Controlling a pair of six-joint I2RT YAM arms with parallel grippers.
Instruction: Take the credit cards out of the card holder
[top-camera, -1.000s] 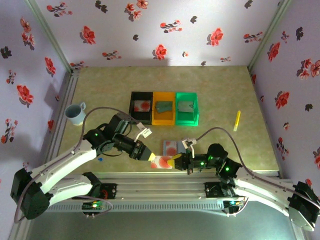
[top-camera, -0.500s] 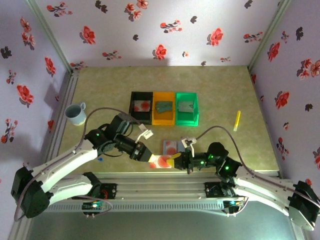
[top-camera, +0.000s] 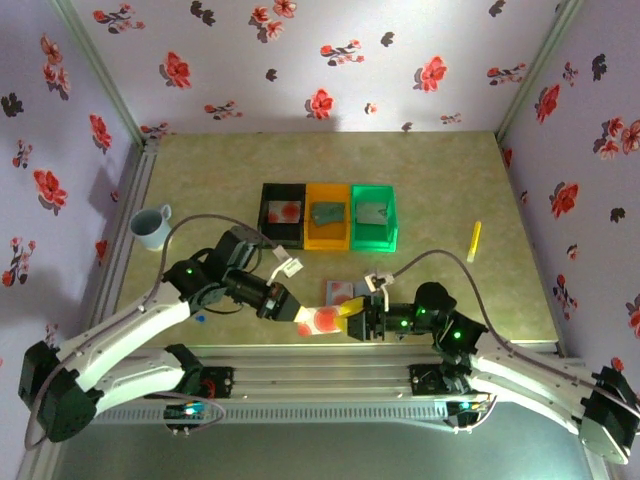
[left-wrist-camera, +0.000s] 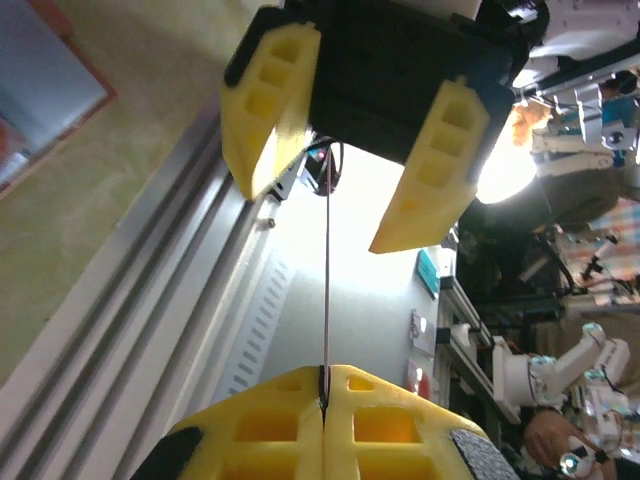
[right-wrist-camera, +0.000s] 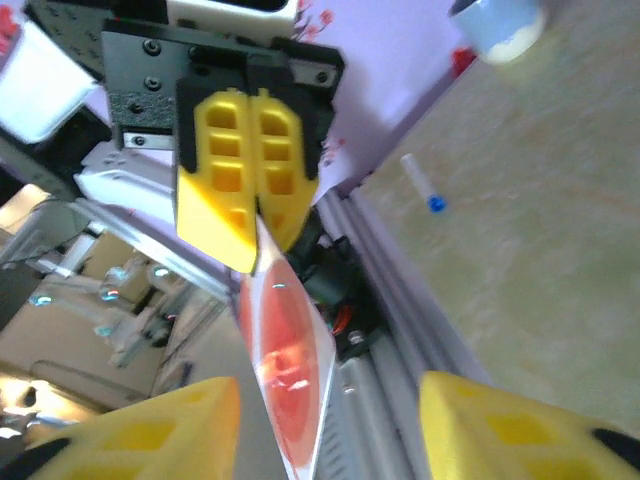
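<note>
The left fingers (left-wrist-camera: 270, 425) are clenched on one end of a credit card (top-camera: 322, 321), holding it in the air just in front of the card holder (top-camera: 339, 291), which lies on the tabletop (top-camera: 450, 200). The right fingers (right-wrist-camera: 500, 420) stand released either side of the card's other end. Its long axis runs straight between the two arms, and only the left one grips it.

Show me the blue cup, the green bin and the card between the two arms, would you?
blue cup (top-camera: 150, 228): top view, on its body.
green bin (top-camera: 374, 244): top view, on its near wall.
card (top-camera: 320, 321): top view, on its red blotch.
</note>
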